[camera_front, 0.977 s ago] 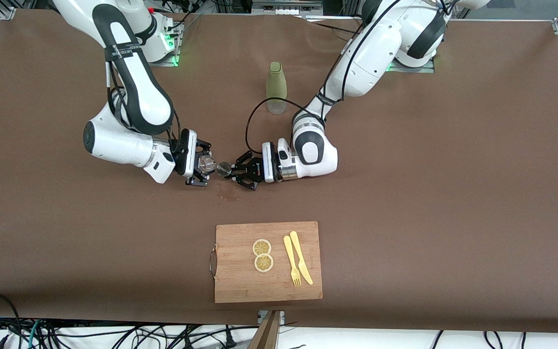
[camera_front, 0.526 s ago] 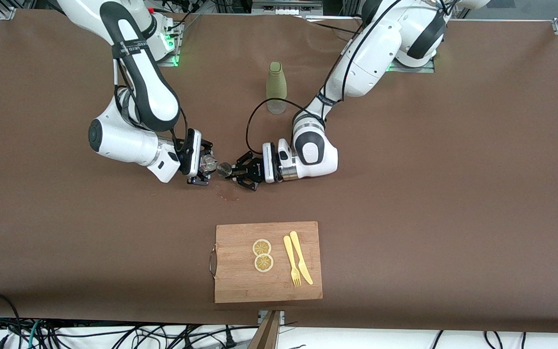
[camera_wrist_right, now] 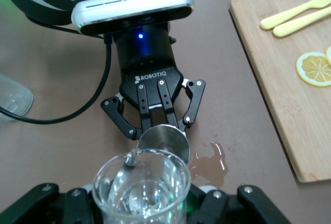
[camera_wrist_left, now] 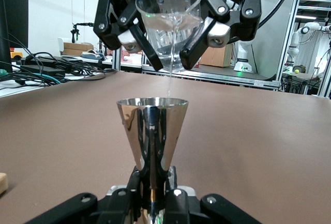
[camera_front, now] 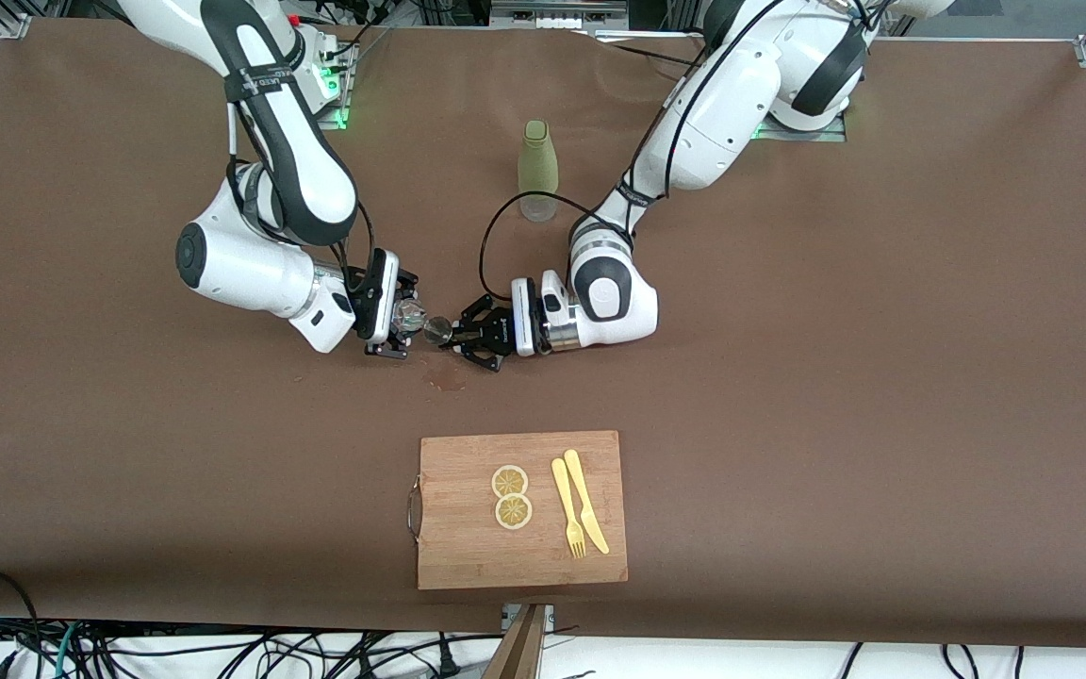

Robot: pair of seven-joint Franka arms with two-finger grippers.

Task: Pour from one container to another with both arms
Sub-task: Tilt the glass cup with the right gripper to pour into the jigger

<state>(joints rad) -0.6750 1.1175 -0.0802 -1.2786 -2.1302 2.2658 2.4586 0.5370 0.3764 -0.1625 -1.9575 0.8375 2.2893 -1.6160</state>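
2 hands mid-pour: my right hand [camera_front: 399, 321] grips the tumbler [camera_wrist_left: 169, 12], left hand [camera_front: 468, 337] grips the jigger [camera_wrist_left: 151, 125]; any drift spills onto the counter [camera_front: 788, 377].

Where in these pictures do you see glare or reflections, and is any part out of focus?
Left wrist view: the jigger mirrors the room in streaks, the tumbler catches highlights, and the room past the table is soft. Right wrist view: the tumbler's rim is slightly blurred, and the wet spill shines. Front view: even light, green lamps glow at the bases.
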